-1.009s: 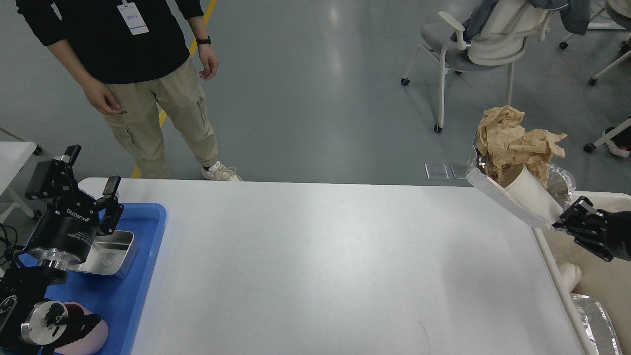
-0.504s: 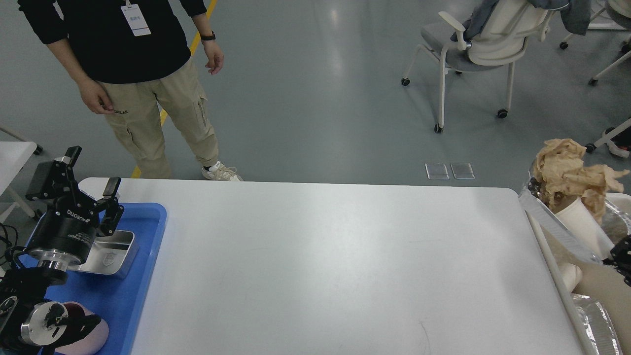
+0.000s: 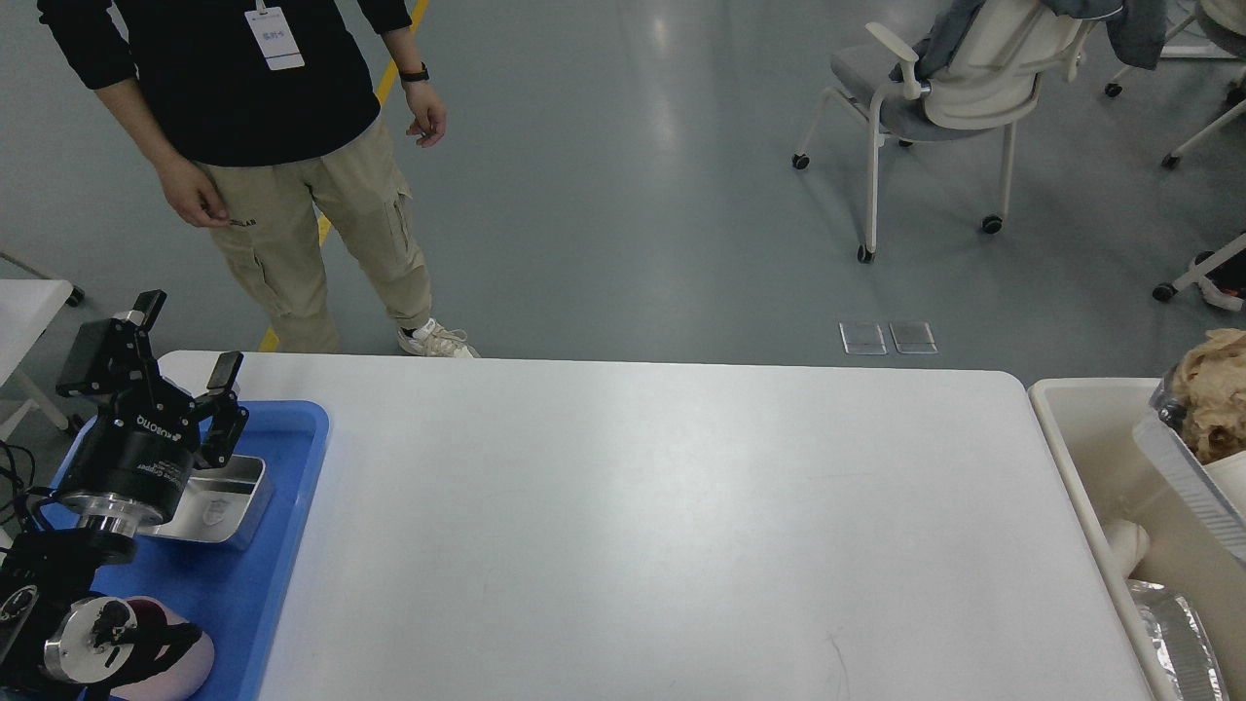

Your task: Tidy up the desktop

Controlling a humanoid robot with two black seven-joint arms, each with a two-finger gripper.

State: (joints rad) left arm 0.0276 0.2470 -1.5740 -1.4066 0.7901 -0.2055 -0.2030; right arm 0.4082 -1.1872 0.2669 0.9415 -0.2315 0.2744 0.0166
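Because sorted items sit in the blue plastic tray (image 3: 282,555) at left, the large white matte desktop (image 3: 633,526) lies bare, centre frame. Left gripper (image 3: 185,336) hovers above the tray, jaws wide, empty. Right gripper unseen; cream plastic bin (image 3: 1081,438) at right sits beneath crumpled brown paper (image 3: 1212,389).

A tray (image 3: 292,506) lay on the desktop's (image 3: 642,526) left end. A bin (image 3: 1081,438) stood just right of it, holding a foil container.

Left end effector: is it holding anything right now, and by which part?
Nothing. The left end effector is open above the blue tray, fingers apart and bare. The right one is out of view.
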